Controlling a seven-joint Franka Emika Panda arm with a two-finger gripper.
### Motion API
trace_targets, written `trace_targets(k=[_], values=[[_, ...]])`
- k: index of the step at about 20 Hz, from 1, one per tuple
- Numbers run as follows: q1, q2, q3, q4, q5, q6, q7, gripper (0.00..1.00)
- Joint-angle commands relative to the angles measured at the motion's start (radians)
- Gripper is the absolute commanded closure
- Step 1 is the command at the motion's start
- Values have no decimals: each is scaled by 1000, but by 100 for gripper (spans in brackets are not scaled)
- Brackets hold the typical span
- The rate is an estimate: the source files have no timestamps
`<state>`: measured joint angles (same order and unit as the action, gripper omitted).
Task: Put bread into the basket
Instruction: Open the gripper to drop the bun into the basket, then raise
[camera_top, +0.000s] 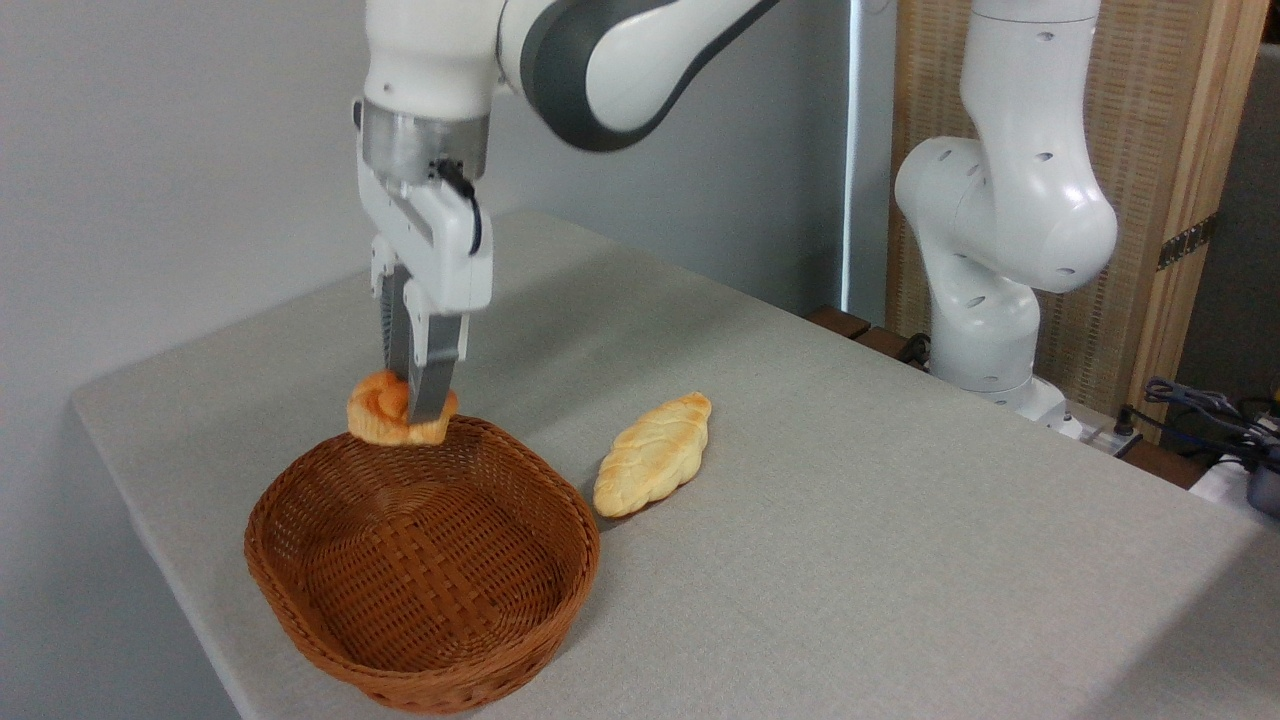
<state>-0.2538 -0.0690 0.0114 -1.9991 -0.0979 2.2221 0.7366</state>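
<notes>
Currently the gripper (415, 400) points straight down from the white arm (600, 60), and its two fingers (430, 375) are opening to let go of the bread (385, 412). The fingers are at the right part of the bun, so the knotted orange-brown top shows to the left of the fingers and the pale yellow underside shows below them.

Position of the bread:
- It is off the table (850, 520), higher than the far rim of the basket.
- Its underside is clear of that rim.
- It is not down inside the basket.

Position of the basket (300, 600):
- It stands on the grey table near the front left edge.
- It is oval, reddish-brown, woven, with a thick rim.
- Its interior shows only the woven floor and walls.

Other items:
- A longer pale braided loaf (652, 455) lies flat on the table just to the right of the basket, angled from lower left to upper right. It is near the rim but does not touch it.
- The arm's base (990, 330) stands at the far right edge of the table.
- A wooden slatted panel (1150, 200) stands behind the base.
- Dark cables (1200, 410) lie at the right edge of the view.
</notes>
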Motion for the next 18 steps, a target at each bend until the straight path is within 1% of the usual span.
trace_targets(k=[1,6,8,10,12,13,14,15,16,18], values=[[-9,63,10,8,-13,50,0,0],[-9,81,9,8,-13,48,-3,0],[-7,66,18,10,-11,47,-5,0],[-7,22,44,8,-11,27,-8,0],[-5,-35,59,10,-13,-46,-26,0],[-5,-57,84,10,-13,-100,-26,0],[-5,-73,94,10,-13,-155,-26,0],[-5,-89,98,10,-11,-212,-26,0],[-5,-100,114,10,-11,-272,-20,0],[-5,-110,122,8,-8,-338,-20,0]])
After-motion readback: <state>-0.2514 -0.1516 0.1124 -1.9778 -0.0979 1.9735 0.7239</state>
